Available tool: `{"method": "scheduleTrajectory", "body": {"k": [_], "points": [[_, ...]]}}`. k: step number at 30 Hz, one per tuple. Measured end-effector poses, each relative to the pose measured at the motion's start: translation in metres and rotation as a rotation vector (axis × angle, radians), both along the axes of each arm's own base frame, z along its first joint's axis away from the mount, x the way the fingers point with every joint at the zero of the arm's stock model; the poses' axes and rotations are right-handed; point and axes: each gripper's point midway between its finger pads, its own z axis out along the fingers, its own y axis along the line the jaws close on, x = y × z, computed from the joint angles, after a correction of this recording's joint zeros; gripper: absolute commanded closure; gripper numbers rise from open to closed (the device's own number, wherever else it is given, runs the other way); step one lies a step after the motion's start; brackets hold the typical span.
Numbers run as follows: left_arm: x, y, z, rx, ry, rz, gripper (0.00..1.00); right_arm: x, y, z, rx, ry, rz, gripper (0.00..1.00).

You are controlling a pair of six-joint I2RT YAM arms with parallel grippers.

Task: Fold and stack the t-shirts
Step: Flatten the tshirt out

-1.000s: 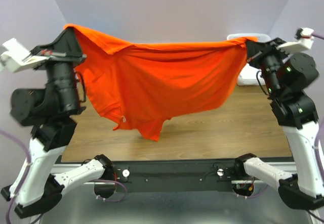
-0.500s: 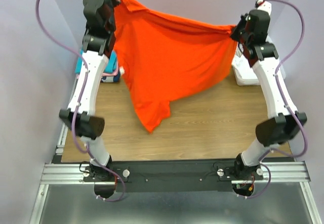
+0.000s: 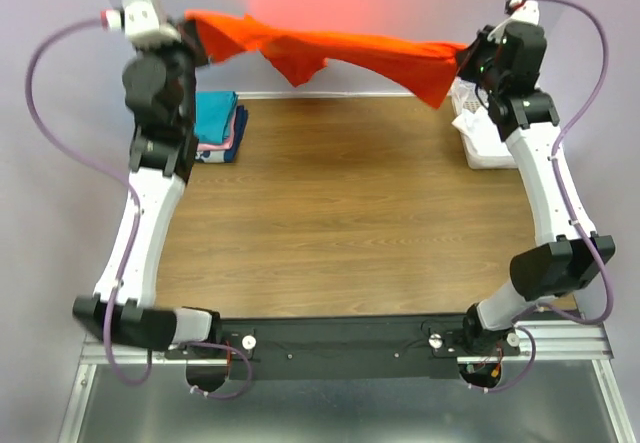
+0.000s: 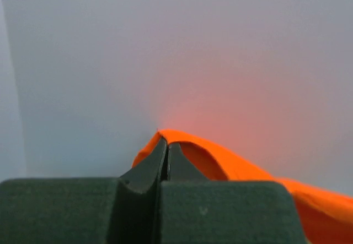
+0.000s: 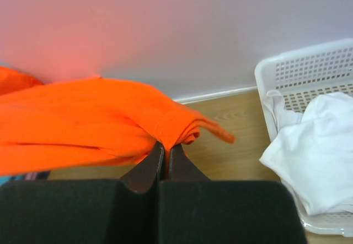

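Note:
The orange-red t-shirt (image 3: 330, 45) is stretched in the air along the back wall, high above the table's far edge. My left gripper (image 3: 192, 25) is shut on its left end, seen in the left wrist view (image 4: 165, 140) with orange cloth (image 4: 231, 164) pinched at the tips. My right gripper (image 3: 466, 58) is shut on its right end, seen in the right wrist view (image 5: 165, 145) with bunched orange cloth (image 5: 99, 117) at the tips. Folded teal, pink and navy t-shirts (image 3: 218, 126) lie stacked at the table's back left. A white t-shirt (image 5: 309, 161) lies in the basket.
A white plastic lattice basket (image 3: 478, 143) stands at the table's back right, also in the right wrist view (image 5: 309, 68). The wooden table (image 3: 350, 213) lies below both raised arms. The back wall is close behind the shirt.
Both arms have swung the orange-red shirt back. It hung down as a spread sheet over the table; now it is stretched in a narrow band against the back wall.

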Motion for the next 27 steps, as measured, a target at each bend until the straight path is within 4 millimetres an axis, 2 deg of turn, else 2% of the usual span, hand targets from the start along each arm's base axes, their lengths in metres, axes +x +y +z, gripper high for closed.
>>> {"method": "scheduleTrajectory", "body": {"k": [1,3,4,6,8,10,11,12,13,14,15,17,19,23,27], "points": [[-0.01,0.001,-0.018,-0.011,0.022,-0.007,1.0,-0.004,0.0,-0.012,-0.008,0.025,0.003,0.99],[-0.027,0.003,-0.076,-0.054,0.086,-0.019,1.0,-0.017,0.0,-0.059,-0.028,0.115,0.019,0.99],[-0.038,0.004,-0.124,-0.084,0.16,-0.021,1.0,-0.022,0.0,-0.076,-0.032,0.152,0.026,0.99],[-0.05,0.002,-0.189,-0.137,0.27,-0.033,1.0,-0.033,0.001,-0.123,-0.041,0.254,0.04,0.95],[-0.068,0.0,-0.263,-0.213,0.414,-0.034,1.0,-0.05,0.001,-0.176,-0.045,0.362,0.047,0.89],[-0.096,-0.004,-0.338,-0.287,0.557,-0.033,1.0,-0.083,-0.001,-0.243,-0.028,0.513,0.039,0.82],[-0.11,-0.005,-0.367,-0.31,0.625,-0.028,0.88,-0.102,-0.003,-0.271,-0.014,0.587,0.025,0.57],[-0.127,-0.006,-0.399,-0.343,0.705,-0.019,0.66,-0.114,-0.004,-0.288,-0.012,0.633,0.018,0.4],[-0.141,-0.005,-0.421,-0.362,0.767,-0.006,0.42,-0.133,-0.006,-0.312,0.006,0.706,-0.002,0.31],[-0.15,-0.004,-0.432,-0.383,0.8,0.002,0.02,-0.147,-0.008,-0.325,0.009,0.745,-0.016,0.23],[-0.158,-0.005,-0.439,-0.399,0.82,0.004,0.02,-0.156,-0.01,-0.333,0.012,0.766,-0.025,0.0],[-0.174,-0.015,-0.445,-0.45,0.835,-0.03,0.02,-0.175,-0.012,-0.341,0.028,0.792,-0.044,0.0],[-0.181,-0.03,-0.436,-0.483,0.824,-0.091,0.02,-0.182,-0.013,-0.332,0.054,0.762,-0.06,0.0],[-0.182,-0.041,-0.403,-0.531,0.777,-0.137,0.02,-0.18,-0.012,-0.301,0.087,0.661,-0.061,0.0],[-0.177,-0.039,-0.373,-0.553,0.716,-0.137,0.02,-0.181,-0.007,-0.287,0.11,0.619,-0.037,0.0]]}}
